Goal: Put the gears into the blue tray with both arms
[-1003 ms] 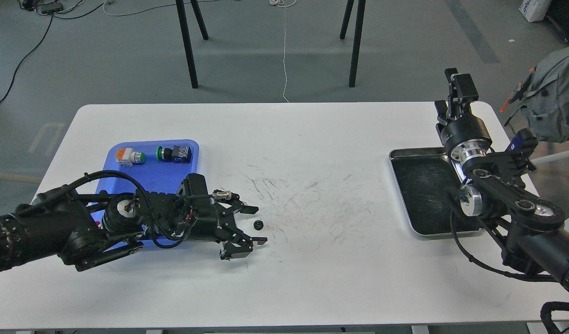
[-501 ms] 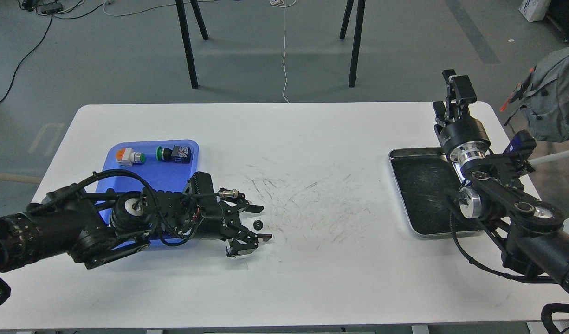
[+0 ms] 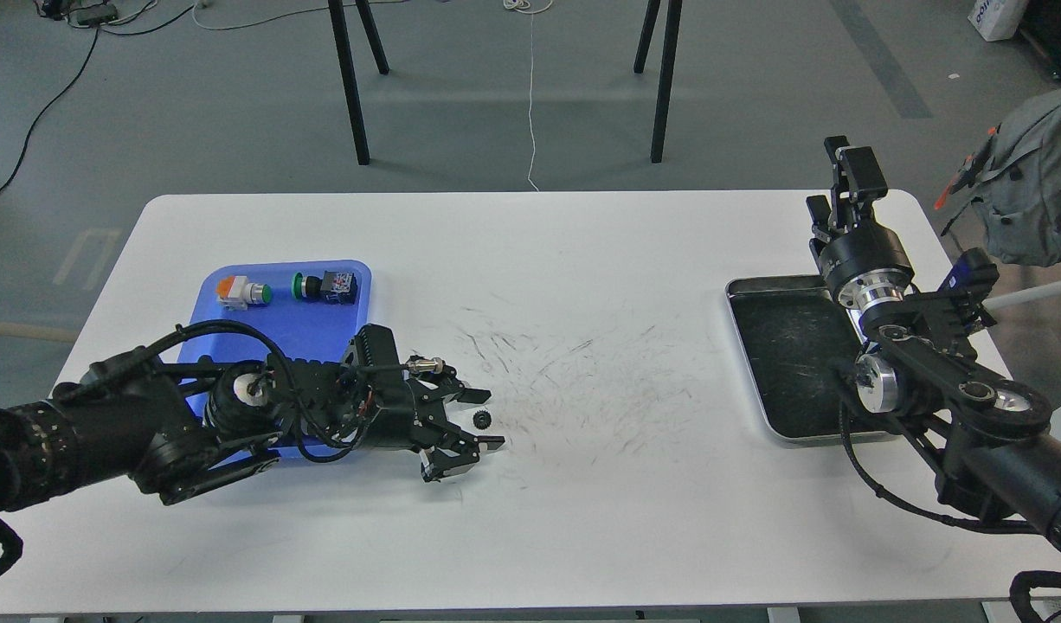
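Step in hand — pick-up of the small black toothed gear [image 3: 482,419]; it lies on the white desk [image 3: 530,536], just off the shallow blue plastic tray [image 3: 262,333] near the desk's left edge; left gripper [image 3: 481,420] fingers spread, bracketing it; closing comes next, I judge; right gripper [image 3: 842,173] raised at the far right corner — finger state cannot be told.

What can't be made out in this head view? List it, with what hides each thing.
- Near part of the blue tray: covered by the left arm, so any gears lying there are unseen.
- Right gripper: small, dark, seen end-on; open or shut cannot be told.
- Near right corner of the silver tray: hidden behind the right arm.
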`<control>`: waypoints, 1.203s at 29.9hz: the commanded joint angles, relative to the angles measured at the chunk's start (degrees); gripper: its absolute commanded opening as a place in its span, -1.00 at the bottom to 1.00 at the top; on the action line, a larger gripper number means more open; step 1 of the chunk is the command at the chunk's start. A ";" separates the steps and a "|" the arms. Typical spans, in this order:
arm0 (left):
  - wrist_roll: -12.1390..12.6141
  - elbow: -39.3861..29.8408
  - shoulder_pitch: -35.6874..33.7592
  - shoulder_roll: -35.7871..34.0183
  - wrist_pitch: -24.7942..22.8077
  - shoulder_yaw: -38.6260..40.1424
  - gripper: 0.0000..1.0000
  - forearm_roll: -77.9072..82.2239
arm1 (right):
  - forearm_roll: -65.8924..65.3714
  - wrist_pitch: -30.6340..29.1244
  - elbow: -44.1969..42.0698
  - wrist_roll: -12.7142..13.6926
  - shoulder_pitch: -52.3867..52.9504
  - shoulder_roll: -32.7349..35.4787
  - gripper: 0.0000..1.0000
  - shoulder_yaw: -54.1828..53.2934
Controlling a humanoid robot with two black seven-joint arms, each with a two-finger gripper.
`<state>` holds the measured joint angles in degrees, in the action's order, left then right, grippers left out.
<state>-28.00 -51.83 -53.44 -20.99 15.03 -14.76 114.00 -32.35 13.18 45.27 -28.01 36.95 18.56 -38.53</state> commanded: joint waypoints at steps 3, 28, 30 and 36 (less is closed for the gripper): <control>0.00 0.06 0.09 -0.19 0.43 0.09 0.01 -0.01 | 0.00 0.01 0.00 0.01 -0.21 0.08 0.87 0.03; 0.00 1.91 1.15 -0.19 2.02 0.53 -0.35 -0.01 | -0.17 0.01 0.00 0.01 -0.39 0.08 0.88 0.21; 0.00 1.64 1.15 -0.28 2.19 0.61 -0.36 -0.01 | -0.17 0.01 0.00 0.01 -0.39 0.08 0.88 0.29; 0.00 1.82 1.32 -0.37 2.63 0.00 -0.42 0.08 | -0.17 0.18 0.00 0.01 -0.30 0.08 0.88 1.70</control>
<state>-28.00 -50.20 -52.30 -21.32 17.55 -14.37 114.04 -32.57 13.24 45.26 -28.00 36.57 18.64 -37.24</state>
